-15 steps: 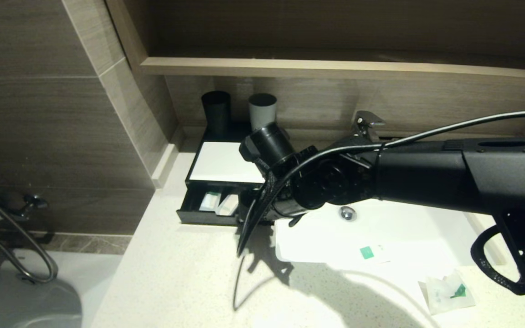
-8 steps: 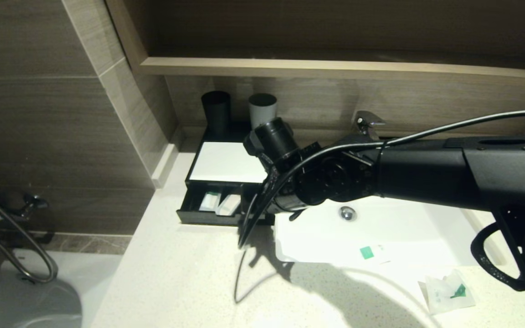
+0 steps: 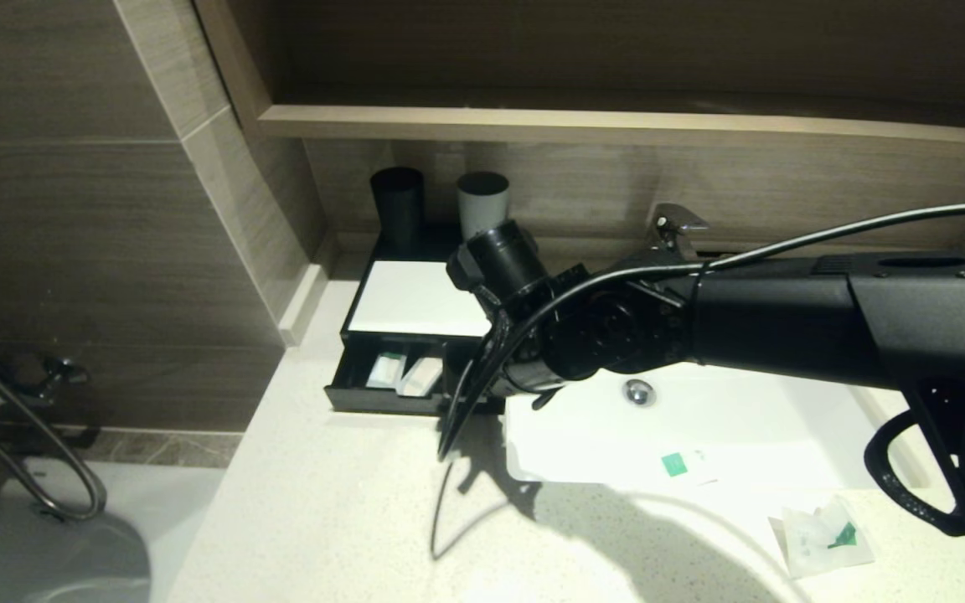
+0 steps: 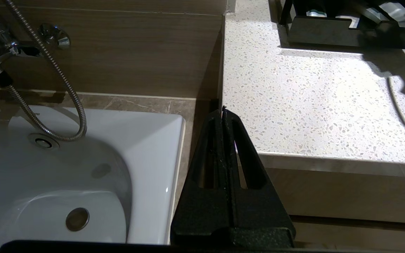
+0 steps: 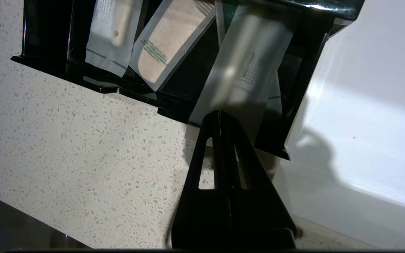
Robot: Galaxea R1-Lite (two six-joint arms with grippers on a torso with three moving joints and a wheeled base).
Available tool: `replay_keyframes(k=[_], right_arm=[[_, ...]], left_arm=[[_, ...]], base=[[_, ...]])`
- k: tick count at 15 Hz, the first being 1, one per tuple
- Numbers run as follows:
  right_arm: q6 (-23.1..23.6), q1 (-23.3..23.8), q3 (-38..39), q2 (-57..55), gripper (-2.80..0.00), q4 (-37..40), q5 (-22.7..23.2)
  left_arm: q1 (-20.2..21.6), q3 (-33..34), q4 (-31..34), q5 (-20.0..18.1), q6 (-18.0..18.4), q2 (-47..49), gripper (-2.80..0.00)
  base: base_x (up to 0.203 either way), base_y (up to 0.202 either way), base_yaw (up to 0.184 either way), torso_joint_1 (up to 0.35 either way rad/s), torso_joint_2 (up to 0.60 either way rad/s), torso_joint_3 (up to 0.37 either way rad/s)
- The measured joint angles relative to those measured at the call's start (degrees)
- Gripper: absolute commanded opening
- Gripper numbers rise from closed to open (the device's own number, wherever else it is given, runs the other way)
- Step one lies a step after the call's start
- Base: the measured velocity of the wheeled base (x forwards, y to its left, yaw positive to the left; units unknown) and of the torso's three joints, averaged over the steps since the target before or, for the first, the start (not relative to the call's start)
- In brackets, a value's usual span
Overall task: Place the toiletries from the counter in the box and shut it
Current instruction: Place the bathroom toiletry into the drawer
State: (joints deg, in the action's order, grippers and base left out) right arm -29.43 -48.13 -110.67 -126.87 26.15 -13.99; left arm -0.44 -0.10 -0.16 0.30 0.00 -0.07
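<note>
The black box (image 3: 415, 297) with its white panel stands at the counter's (image 3: 323, 502) back left, its drawer (image 3: 365, 398) pulled out. Two toiletries packets (image 3: 388, 368) (image 3: 420, 375) lie in the drawer. In the right wrist view my right gripper (image 5: 220, 113) is shut on the end of a third clear packet (image 5: 244, 70), which slants over the drawer's front wall (image 5: 47, 61) into the drawer, beside two other packets (image 5: 113, 31) (image 5: 167, 42). In the head view the wrist hides those fingers. A squarish packet (image 3: 822, 536) lies at the counter's front right. Another packet with a green mark (image 3: 688, 465) rests on the basin's front rim.
A black cup (image 3: 397, 205) and a grey cup (image 3: 482, 201) stand on the back of the box. The white basin (image 3: 742, 419) and faucet (image 3: 675, 226) are to its right. My left gripper (image 4: 222, 109) is parked shut beside the counter's left edge, next to the bathtub (image 4: 47, 175).
My right wrist has shifted slightly. The packets in the drawer and on the counter have not moved.
</note>
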Motion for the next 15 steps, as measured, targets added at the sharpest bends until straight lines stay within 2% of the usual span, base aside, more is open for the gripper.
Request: replay_keyframes(k=[15], right_arm=[[-0.3,-0.2,0.6,-1.0,-2.8,0.1,0.1]], left_arm=[[0.0,0.0,0.0,0.0,0.0,0.0,-2.8]], base=[[0.0,0.0,0.0,0.0,0.0,0.0]])
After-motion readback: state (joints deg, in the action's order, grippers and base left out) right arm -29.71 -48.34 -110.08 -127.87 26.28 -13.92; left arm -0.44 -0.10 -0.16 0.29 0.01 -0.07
